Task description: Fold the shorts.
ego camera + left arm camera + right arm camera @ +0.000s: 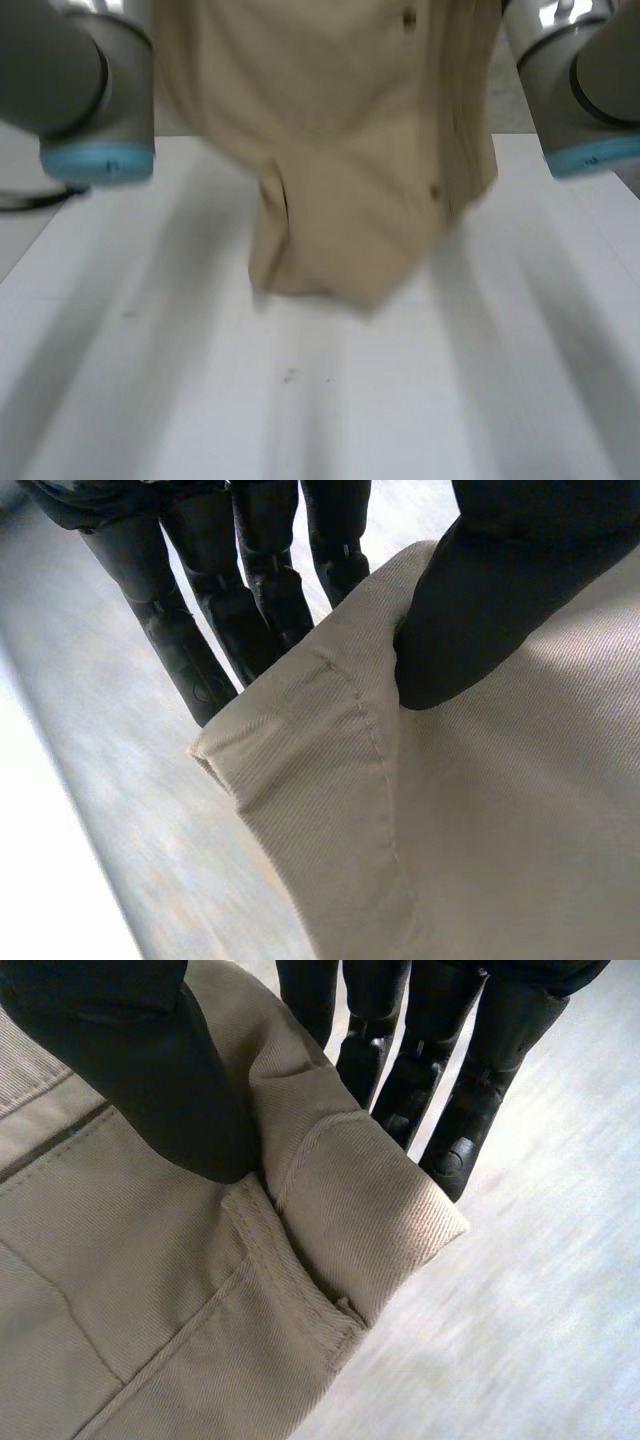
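The beige shorts [340, 150] hang in the air between my two arms, and their lower end hangs above the white table [320, 400]. In the left wrist view my left hand [490, 600] pinches a seamed corner of the shorts [420, 820] between its thumb and its fingers [250, 590]. In the right wrist view my right hand [150, 1080] pinches the opposite corner of the shorts [200, 1300], at the waistband, thumb pressed on the cloth against the fingers [440, 1070] behind it.
The left arm's grey joint with its light-blue cap [98, 160] hangs at one side of the shorts, the right arm's joint [590, 150] at the other. Bare white table lies in front of the hanging cloth.
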Motion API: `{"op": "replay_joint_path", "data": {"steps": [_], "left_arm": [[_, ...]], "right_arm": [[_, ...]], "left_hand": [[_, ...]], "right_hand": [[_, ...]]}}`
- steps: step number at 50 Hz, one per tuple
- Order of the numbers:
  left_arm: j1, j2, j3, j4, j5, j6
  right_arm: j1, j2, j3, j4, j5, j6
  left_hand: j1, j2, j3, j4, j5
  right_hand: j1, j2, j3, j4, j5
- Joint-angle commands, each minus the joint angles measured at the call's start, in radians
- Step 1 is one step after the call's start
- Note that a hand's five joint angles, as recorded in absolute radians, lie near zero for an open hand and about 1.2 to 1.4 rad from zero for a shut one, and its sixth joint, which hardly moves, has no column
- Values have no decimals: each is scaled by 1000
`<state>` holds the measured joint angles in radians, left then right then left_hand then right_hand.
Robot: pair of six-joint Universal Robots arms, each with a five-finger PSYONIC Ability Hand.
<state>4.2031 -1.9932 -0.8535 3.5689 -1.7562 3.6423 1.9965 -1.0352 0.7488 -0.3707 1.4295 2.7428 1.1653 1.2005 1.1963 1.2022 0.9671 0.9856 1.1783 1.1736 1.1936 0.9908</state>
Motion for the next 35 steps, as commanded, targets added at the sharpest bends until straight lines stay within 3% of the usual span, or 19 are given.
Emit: {"op": "replay_joint_path", "data": {"steps": [1, 11, 21, 28, 35], "left_arm": [[-8, 5, 88, 180, 0, -7], [-8, 183, -373, 171, 3, -27], [-28, 180, -821, 99, -3, -47], [-86, 87, -961, 45, -5, -33], [-144, 131, -1010, -73, -29, -22]], "right_arm": [[2, -12, 15, -257, 12, 6], [-15, -65, 190, -38, -3, 3], [-10, 20, 467, 173, -87, -60], [-4, 49, 631, 252, -77, -233], [-5, 1, 718, 346, -54, -256]], "left_hand": [[231, 196, 200, 194, 255], [231, 196, 200, 194, 255], [231, 196, 200, 194, 255], [231, 196, 200, 194, 255], [231, 196, 200, 194, 255]], "right_hand": [[411, 218, 223, 203, 231], [411, 218, 223, 203, 231], [411, 218, 223, 203, 231], [411, 218, 223, 203, 231], [411, 218, 223, 203, 231]]}}
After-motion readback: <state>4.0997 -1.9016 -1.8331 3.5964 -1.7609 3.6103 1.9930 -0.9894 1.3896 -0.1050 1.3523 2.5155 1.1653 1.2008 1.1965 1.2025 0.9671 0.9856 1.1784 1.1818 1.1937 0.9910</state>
